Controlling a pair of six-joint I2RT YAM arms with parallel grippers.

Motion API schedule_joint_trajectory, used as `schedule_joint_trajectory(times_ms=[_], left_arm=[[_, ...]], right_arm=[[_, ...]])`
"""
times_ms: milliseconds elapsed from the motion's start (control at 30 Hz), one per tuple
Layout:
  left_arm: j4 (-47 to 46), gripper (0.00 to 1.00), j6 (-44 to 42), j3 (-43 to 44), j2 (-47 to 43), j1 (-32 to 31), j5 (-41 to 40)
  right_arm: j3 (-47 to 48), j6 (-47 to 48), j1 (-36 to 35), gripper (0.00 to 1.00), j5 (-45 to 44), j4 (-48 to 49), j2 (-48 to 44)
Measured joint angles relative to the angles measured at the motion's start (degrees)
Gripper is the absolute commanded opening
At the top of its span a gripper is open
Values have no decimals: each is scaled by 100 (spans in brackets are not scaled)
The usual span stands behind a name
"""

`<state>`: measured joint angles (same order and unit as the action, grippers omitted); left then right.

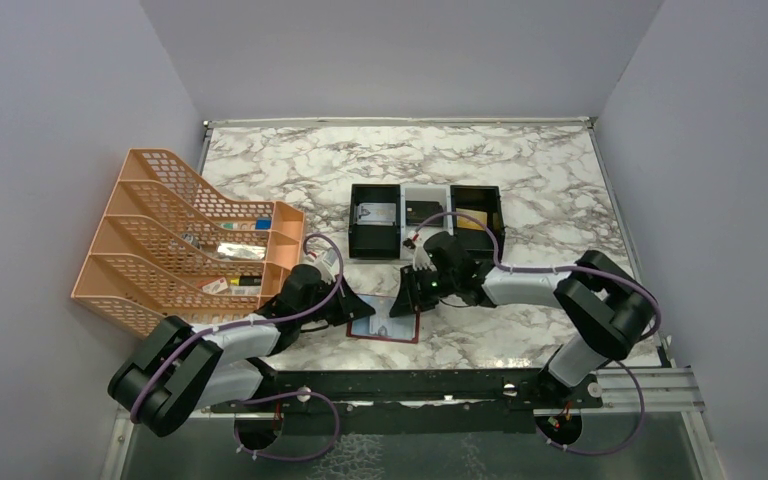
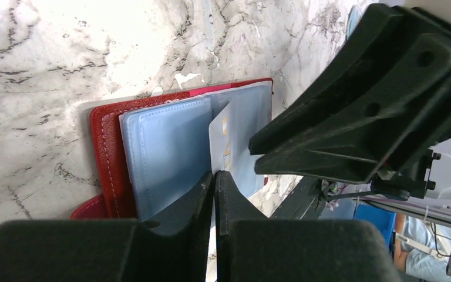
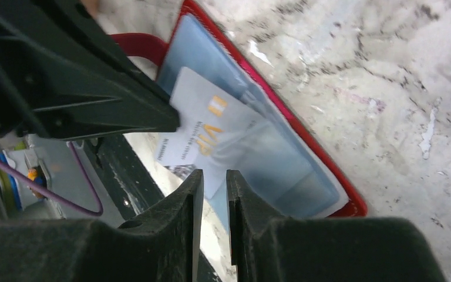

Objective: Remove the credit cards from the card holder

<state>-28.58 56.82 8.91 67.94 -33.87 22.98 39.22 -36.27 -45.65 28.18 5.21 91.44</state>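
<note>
The dark-red card holder [image 1: 390, 336] lies open near the table's front edge, pale blue panels up [image 2: 164, 147] [image 3: 293, 170]. A silvery-white credit card [image 3: 199, 132] with gold print sticks halfway out of one panel. In the left wrist view the card [image 2: 220, 138] shows at a slant. My left gripper [image 1: 364, 310] [image 2: 214, 173] is shut on the card's edge. Its tip [image 3: 173, 120] shows at the card's side. My right gripper [image 1: 406, 302] [image 3: 214, 176] hovers at the card's lower corner, jaws a narrow gap apart with nothing clamped. Its tip [image 2: 255, 154] is beside the card.
A black-and-white three-compartment tray [image 1: 425, 238] stands behind the holder with a silvery card [image 1: 375, 213], a black card [image 1: 422, 210] and a gold card [image 1: 470, 222]. An orange file rack [image 1: 190, 240] stands at the left. Both arms crowd the holder.
</note>
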Motion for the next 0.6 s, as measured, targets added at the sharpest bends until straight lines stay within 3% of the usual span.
schedule_joint_trajectory(times_ms=[200, 367, 500, 600], left_arm=[[72, 23, -4, 0, -2, 0, 20], [83, 28, -83, 0, -2, 0, 308], [81, 26, -131, 0, 9, 0, 516], [81, 18, -149, 24, 103, -2, 603]], right_arm=[[-127, -326, -7, 22, -28, 155, 256], [-216, -485, -7, 21, -22, 435, 332], [-195, -503, -7, 21, -20, 529, 404], [-177, -498, -7, 20, -28, 538, 424]])
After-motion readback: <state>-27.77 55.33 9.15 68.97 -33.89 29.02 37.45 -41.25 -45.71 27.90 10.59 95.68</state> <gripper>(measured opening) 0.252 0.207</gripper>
